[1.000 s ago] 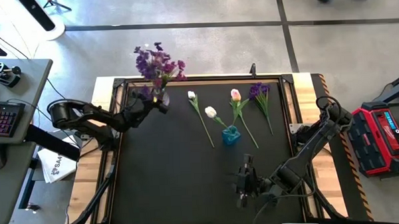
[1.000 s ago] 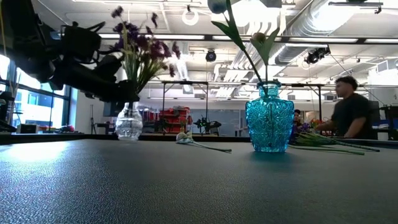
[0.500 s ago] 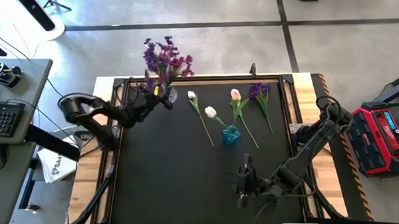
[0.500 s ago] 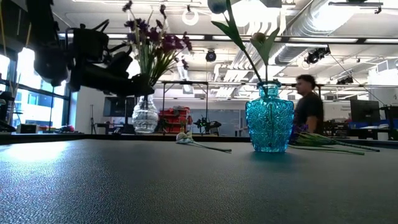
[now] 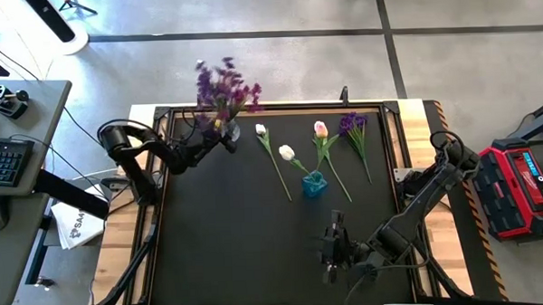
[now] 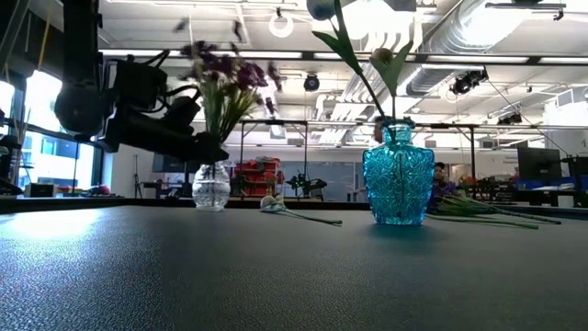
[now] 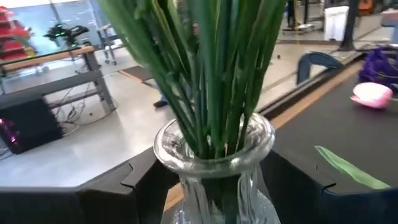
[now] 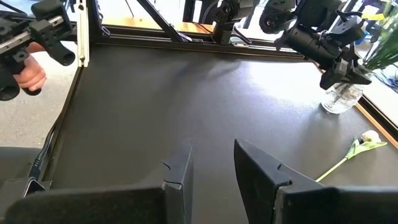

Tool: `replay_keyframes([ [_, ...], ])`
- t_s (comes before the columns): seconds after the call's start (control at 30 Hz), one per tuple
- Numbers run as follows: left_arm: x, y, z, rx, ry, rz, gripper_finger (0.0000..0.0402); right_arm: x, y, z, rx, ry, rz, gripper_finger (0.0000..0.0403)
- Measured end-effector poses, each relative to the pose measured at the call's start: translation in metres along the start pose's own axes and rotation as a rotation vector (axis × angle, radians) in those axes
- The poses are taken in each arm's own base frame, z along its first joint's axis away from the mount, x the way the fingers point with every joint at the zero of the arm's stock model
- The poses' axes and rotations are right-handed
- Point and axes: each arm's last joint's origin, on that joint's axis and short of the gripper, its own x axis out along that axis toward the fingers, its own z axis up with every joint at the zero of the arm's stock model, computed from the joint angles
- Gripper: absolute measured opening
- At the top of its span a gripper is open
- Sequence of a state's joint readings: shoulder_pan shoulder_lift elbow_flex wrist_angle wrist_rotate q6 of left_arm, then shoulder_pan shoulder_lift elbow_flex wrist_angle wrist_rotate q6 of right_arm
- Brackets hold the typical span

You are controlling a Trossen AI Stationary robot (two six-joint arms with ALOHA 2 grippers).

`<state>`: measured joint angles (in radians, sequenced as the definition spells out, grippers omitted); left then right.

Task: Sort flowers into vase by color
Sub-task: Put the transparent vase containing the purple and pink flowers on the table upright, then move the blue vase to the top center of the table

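A clear glass vase [image 6: 211, 187] with purple flowers [image 5: 226, 82] stands upright at the table's far left corner. My left gripper [image 5: 224, 136] is shut on it. A blue vase [image 5: 314, 184] at the table's middle holds a white tulip [image 5: 287, 153]. A pink tulip [image 5: 320, 129] shows just beyond it. Another white tulip [image 5: 261, 130] and a purple sprig [image 5: 352, 124] lie flat on the mat by the far edge. My right gripper [image 5: 332, 245] hangs over the near right part of the mat, its fingers slightly open with nothing between them. My left gripper pinches the clear vase's neck [image 7: 217, 193], just under the flared rim, between its two fingers [image 7: 140, 180]. The fingers come in level from the table's left side. The vase stands upright, and its base [image 8: 341, 107] looks to be down on the mat.
The mat [image 5: 229, 235] has free room in its middle and near left parts. A raised frame [image 5: 252, 106] runs along the far edge. A desk with a keyboard [image 5: 4, 157] stands left of the table and a red box [image 5: 526, 180] right of it. A person's hand [image 8: 28, 78] shows off the table's near side.
My left gripper has carried the clear vase a little toward the table's right along the far edge, lifting it and then lowering it to the mat. The vase has stayed upright and its purple flowers sway.
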<state>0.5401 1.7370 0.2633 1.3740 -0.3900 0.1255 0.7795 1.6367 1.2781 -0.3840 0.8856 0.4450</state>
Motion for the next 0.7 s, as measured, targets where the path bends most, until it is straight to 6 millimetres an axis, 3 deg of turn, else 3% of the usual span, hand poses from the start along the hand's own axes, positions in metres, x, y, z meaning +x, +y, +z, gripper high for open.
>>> replay_keyframes([
  [0.7,-0.018,0.004,-0.015,0.086,0.078,-0.035,0.0315,0.000,0.000,0.000,0.002,0.000,0.000,0.0084],
])
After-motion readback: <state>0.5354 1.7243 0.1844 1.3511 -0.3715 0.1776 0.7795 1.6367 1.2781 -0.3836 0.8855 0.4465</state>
